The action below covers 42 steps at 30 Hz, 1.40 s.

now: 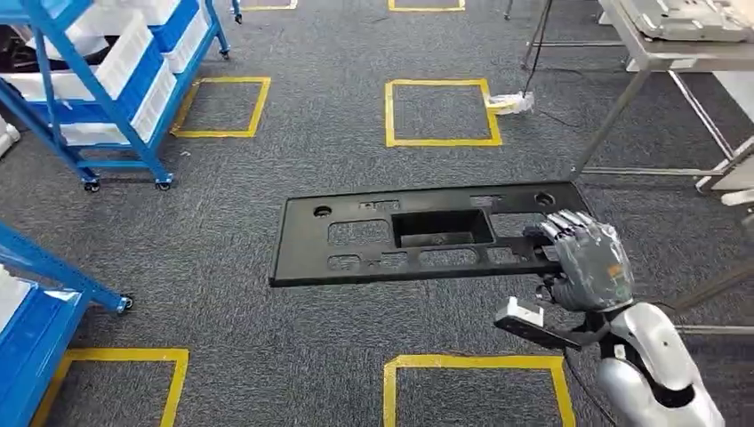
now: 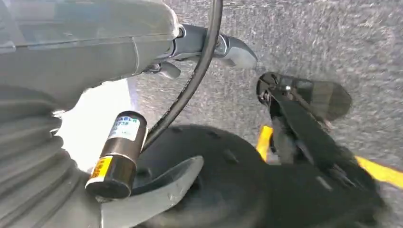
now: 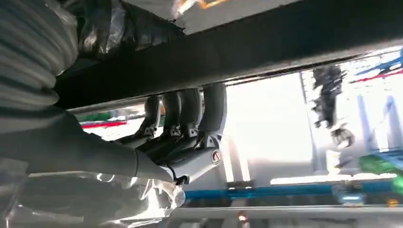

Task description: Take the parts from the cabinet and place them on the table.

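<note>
I hold a long black plastic panel [image 1: 418, 233], flat and roughly level, out in front of me above the grey carpet [image 1: 293, 347]; it has a deep rectangular recess near its middle, several cut-out windows along its length and round holes toward each end. My right hand [image 1: 587, 262] grips it at its right end, fingers [image 1: 565, 224] curled over the top face, and the rest of the panel reaches out to my left with nothing else under it. In the right wrist view the dark fingers [image 3: 190, 114] wrap up against the panel's black edge [image 3: 266, 52] from below. My left hand [image 2: 142, 199] appears in its wrist view above the carpet, with a thick grey thumb and a black cable across it; I cannot tell whether it is open or closed. Yellow tape squares [image 1: 442, 112] mark the carpet beyond and beneath the panel. A blue wheeled rack [image 1: 107, 80] with white bins stands at the far left, and a metal-legged table [image 1: 676, 53] stands at the far right, well apart from the panel.
</note>
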### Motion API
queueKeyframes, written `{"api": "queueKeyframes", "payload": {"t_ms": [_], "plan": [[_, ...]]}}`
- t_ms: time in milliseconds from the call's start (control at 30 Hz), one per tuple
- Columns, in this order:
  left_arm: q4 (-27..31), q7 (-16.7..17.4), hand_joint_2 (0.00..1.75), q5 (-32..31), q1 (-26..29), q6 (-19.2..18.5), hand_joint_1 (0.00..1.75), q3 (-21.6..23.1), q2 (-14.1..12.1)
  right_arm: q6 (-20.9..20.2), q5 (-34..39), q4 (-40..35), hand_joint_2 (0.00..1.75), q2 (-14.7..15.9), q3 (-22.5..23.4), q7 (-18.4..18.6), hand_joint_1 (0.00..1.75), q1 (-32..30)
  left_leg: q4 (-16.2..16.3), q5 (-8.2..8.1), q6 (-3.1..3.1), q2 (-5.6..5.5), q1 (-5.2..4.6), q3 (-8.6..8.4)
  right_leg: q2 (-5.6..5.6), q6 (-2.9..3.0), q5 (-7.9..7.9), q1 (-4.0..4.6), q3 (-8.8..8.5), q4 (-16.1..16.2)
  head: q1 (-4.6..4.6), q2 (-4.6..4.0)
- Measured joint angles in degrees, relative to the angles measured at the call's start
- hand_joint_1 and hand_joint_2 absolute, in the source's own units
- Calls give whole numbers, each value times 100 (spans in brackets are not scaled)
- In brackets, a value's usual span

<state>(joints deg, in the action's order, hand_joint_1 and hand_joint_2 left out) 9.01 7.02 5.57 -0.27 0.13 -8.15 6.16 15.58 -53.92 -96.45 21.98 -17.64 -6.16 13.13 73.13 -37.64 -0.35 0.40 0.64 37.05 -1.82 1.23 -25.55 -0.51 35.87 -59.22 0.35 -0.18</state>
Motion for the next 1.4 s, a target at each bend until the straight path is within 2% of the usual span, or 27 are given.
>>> {"api": "queueKeyframes", "payload": {"t_ms": [33, 67, 167, 200, 233, 333, 367, 433, 467, 533, 567, 633, 667, 700, 733, 767, 867, 933, 967, 1033, 1100, 1167, 1200, 1233, 1333, 1367, 1400], "plan": [[0, 13, 175, 4, -1, 7, 0, -13, 0, 4, -15, 135, 175, -131, -129, 74, 175, 118, 327, -43, 19, -12, -17, 205, -94, 11, 1, 26, 0, -3, -2, 0], [0, 24, 175, 4, -5, 11, 0, -28, 0, 9, -17, 229, 175, -225, -234, 96, 175, 212, 317, 74, 53, -22, -34, 251, -176, 12, 1, 44, -6, -10, 0, 0], [0, 41, 175, 4, -5, 31, 0, -37, 0, 20, -17, 386, 175, -345, -400, 122, 175, 390, -919, 883, 182, -183, -75, -227, -363, 17, -6, 78, -33, -39, 2, 0], [0, 61, 175, 2, 6, 31, 0, -42, -4, 20, -4, 419, 175, -369, -439, 120, 175, 420, -1292, 982, 222, -490, -74, -352, -395, 13, -11, 63, -19, -46, 5, 0], [0, 101, 175, -13, 20, 22, 0, -41, -4, 15, 24, 456, 175, -393, -487, 122, 175, 478, -1385, 975, 200, -550, -46, -401, -449, -11, -8, 92, 27, -83, 2, 0], [0, 273, 175, -81, -5, -79, 0, -39, 28, -37, 72, 559, 175, -419, -614, 144, 175, 643, -1398, 1001, 222, -366, -97, -405, -631, -109, 50, 19, 64, -33, 2, 0], [0, 273, 175, -96, -4, -103, 0, -39, 39, -50, 85, 568, 175, -426, -672, 166, 175, 685, -1489, 1046, 276, -277, -43, -436, -680, -145, 49, 59, 70, -39, 0, 0], [0, 186, 175, -155, 7, -138, 0, -39, 54, -35, 105, 568, 175, -421, -730, 255, 175, 699, -1573, 1084, 346, -129, -59, -495, -69, -184, -236, 77, 218, -393, 36, 0], [0, 135, 175, -223, 23, -153, 0, -28, 74, -2, 131, 557, 175, -413, -736, 315, 175, 664, -1575, 1081, 349, -54, -67, -497, 73, -224, -480, 63, 438, -864, 37, 0], [0, 37, 175, -383, 38, -157, 0, 18, 74, 158, 313, 327, 175, -171, -666, 382, 175, 281, -1573, 1063, 371, 44, -64, -499, 140, -290, -771, 2, 803, -1652, 40, 0], [0, -17, 175, -446, 46, -157, 0, 48, 72, 223, 482, 147, 175, 19, -536, 365, 175, -33, -1571, 1047, 369, 75, -61, -505, 146, -318, -745, -35, 842, -1745, 37, 0], [0, -140, 175, -485, 73, -160, 0, 90, 74, 232, 864, -222, 175, 408, -130, 167, 175, -613, -1563, 1002, 354, 168, -56, -537, 183, -357, -395, -70, 541, -1171, 37, 0], [0, -204, 175, -503, 88, -164, 0, 116, 72, 169, 1056, -431, 175, 598, 154, 6, 175, -913, -1555, 971, 335, 231, -56, -565, 310, -361, -151, -68, 245, -611, 40, 0], [0, -249, 175, -514, 97, -171, 0, 140, 68, 53, 1208, -629, 175, 741, 475, -180, 175, -1132, -1545, 935, 303, 275, -75, -598, 592, -346, 17, -49, -24, -123, 42, 0], [0, -252, 175, -518, 108, -173, 0, 155, 57, -69, 1290, -758, 175, 817, 758, -317, 175, -1223, -1520, 883, 247, 357, -127, -609, 822, -291, -46, 61, -75, 18, 44, 0], [0, -252, 175, -518, 107, -177, 0, 164, 50, -142, 1296, -840, 175, 851, 899, -359, 175, -1266, -1538, 863, 211, 453, -128, -634, 653, -236, -32, 44, -51, 16, 29, 0], [2, -247, 175, -518, 39, -177, 0, 166, 35, -304, 1277, -1043, 175, 993, 1197, -361, 175, -1443, -1563, 783, 112, 731, -136, -770, 373, -142, -30, 37, -81, 64, 33, 0], [4, -247, 175, -518, 33, -177, 0, 173, 28, -341, 1233, -1148, 175, 1037, 1344, -361, 175, -1493, -1223, 535, 78, 276, -95, -649, 256, -64, -6, -17, -133, 109, 31, 0], [4, -247, 175, -518, 31, -181, 0, 177, 28, -352, 1233, -1172, 175, 1037, 1378, -359, 175, -1497, -788, 296, 73, 103, -77, -438, 187, -38, -5, -13, -127, 106, 29, 0], [4, -247, 175, -518, 28, -181, 0, 179, 28, -356, 1233, -1200, 175, 1039, 1414, -346, 175, -1531, 150, -66, 66, -6, -78, 40, 25, -23, -15, 6, -125, 89, 29, 0], [4, -236, 175, -518, 30, -181, 0, 184, 26, -361, 1231, -1227, 175, 1039, 1454, -343, 175, -1553, 204, 118, 86, -16, -78, 128, -137, -10, -28, 24, -127, 57, 29, 0], [4, -175, 175, -507, 33, -173, 0, 188, 22, -372, 1226, -1242, 175, 1043, 1469, -343, 175, -1555, -632, 682, 137, -96, -78, -199, -307, -16, -43, 28, -129, 22, 29, 0], [4, -127, 175, -494, 37, -162, 0, 190, 20, -380, 1244, -1244, 175, 1043, 1474, -344, 175, -1547, -1156, 943, 170, -284, -78, -416, -379, -28, -52, 22, -123, 5, 26, 0], [4, -90, 175, -472, 48, -157, 0, 190, 20, -387, 1266, -1244, 175, 1043, 1476, -343, 175, -1534, -1348, 866, 202, -543, -69, -493, -436, -53, -57, 41, -96, -16, 33, 0], [4, -46, 175, -402, 11, -184, 0, 188, 22, -391, 1231, -1242, 175, 1047, 1476, -346, 175, -1485, -1404, 901, 243, -394, -98, -527, -616, -173, -14, -26, -45, 4, 26, 0], [4, -42, 175, -376, 1, -195, 0, 188, 24, -376, 1117, -1242, 175, 1045, 1469, -341, 175, -1475, -1463, 939, 288, -325, -74, -543, -688, -219, 13, 9, -39, 24, 31, 0], [4, -42, 175, -367, 0, -197, 0, 184, 33, -358, 999, -1238, 175, 1039, 1461, -302, 175, -1471, -1546, 991, 334, -231, -37, -572, -544, -211, -30, -8, -29, -29, 26, 0]]}}
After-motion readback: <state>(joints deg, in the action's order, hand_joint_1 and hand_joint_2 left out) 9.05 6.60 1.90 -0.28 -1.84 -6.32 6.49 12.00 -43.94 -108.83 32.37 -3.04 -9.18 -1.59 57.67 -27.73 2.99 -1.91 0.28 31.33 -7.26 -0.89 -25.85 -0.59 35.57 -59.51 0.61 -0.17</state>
